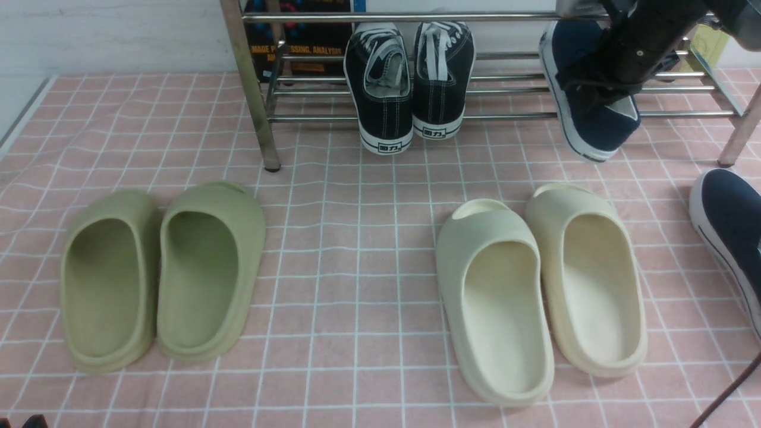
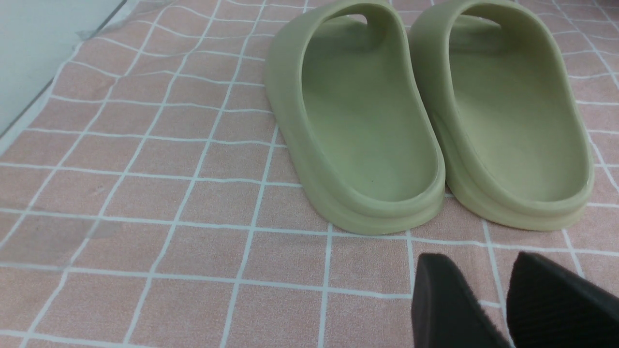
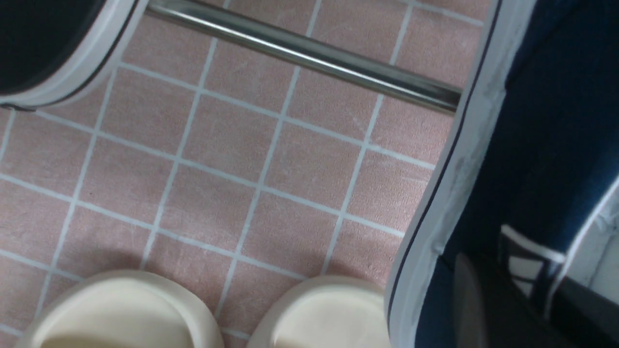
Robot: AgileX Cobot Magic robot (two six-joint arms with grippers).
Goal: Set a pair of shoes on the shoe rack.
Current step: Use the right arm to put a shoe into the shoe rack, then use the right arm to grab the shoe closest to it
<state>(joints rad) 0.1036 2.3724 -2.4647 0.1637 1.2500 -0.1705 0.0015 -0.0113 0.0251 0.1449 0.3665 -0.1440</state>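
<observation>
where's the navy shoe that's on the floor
In the front view the navy shoe lies on the pink mat at the far right edge, right of the cream slides and in front of the rack's right leg, partly cut off.

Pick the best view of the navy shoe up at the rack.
Front view: it shows most of the navy shoe, tilted in front of the rack bars, with the right arm across its middle. The right wrist view gives only a close-up strip of its white sole and navy side. The left wrist view misses it.
</observation>
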